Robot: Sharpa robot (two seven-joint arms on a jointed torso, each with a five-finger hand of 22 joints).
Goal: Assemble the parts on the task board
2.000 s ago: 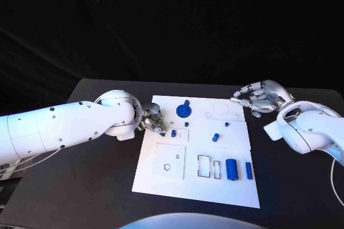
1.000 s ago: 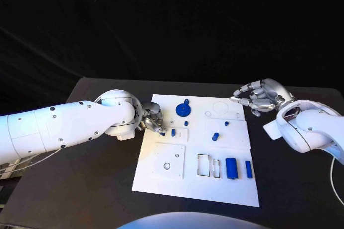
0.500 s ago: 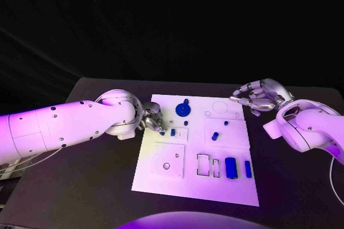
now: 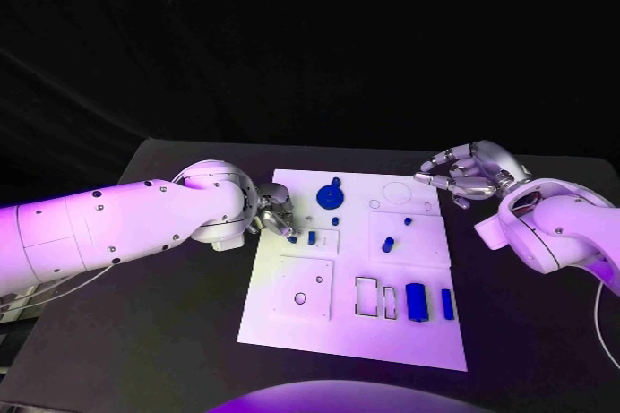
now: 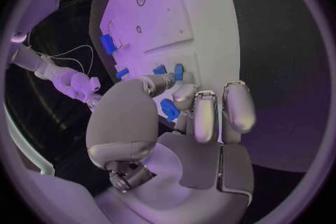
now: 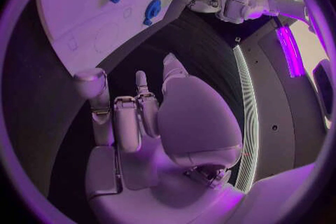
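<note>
Parts for the assembly are handled at the left edge of the task board (image 4: 348, 337), where the left robot hand (image 4: 272, 211) is set with its fingers curled down onto a small blue part (image 5: 169, 109), which appears pinched at the fingertips. Just beside it, one more small blue piece stands on a small rectangular white plate. Further out, a blue disc (image 4: 330, 196) lies near the far edge, and a blue cylinder (image 4: 416, 302) and a narrow blue bar (image 4: 447, 304) lie near the right edge beside two rectangular slots. The right robot hand (image 4: 462, 176) is held over the worktop (image 4: 155, 341) at the board's far right corner, fingers loosely curled, grasping nothing. A slip is judged possible: the pinched part is small and largely hidden by fingers, so it could be misaligned, tilted or dropped beside its recess
</note>
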